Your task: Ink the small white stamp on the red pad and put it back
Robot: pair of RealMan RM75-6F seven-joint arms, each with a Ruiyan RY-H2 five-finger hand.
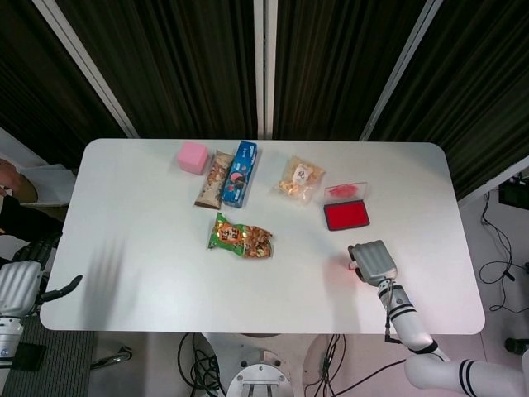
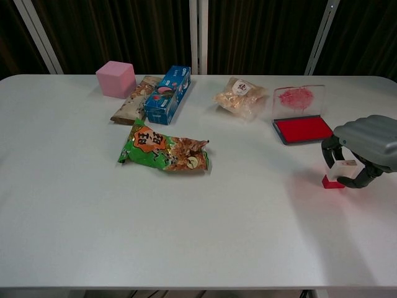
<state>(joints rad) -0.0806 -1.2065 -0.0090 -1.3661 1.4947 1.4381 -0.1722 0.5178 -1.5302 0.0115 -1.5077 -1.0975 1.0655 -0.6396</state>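
Observation:
The small white stamp (image 2: 340,172) with a red base stands on the table at the right, below the open red ink pad (image 2: 303,129). My right hand (image 2: 365,148) is curled around the stamp's top and grips it. From the head view the right hand (image 1: 372,261) covers the stamp, just below the red pad (image 1: 346,215). A faint red tint lies on the table by the stamp. My left hand (image 1: 23,281) hangs off the table's left edge with nothing in it, fingers apart.
A green snack bag (image 2: 164,154) lies mid-table. At the back stand a pink cube (image 2: 116,79), a brown snack bar (image 2: 131,101), a blue box (image 2: 167,94) and a clear snack bag (image 2: 240,94). The pad's clear lid (image 2: 298,99) stands open behind it.

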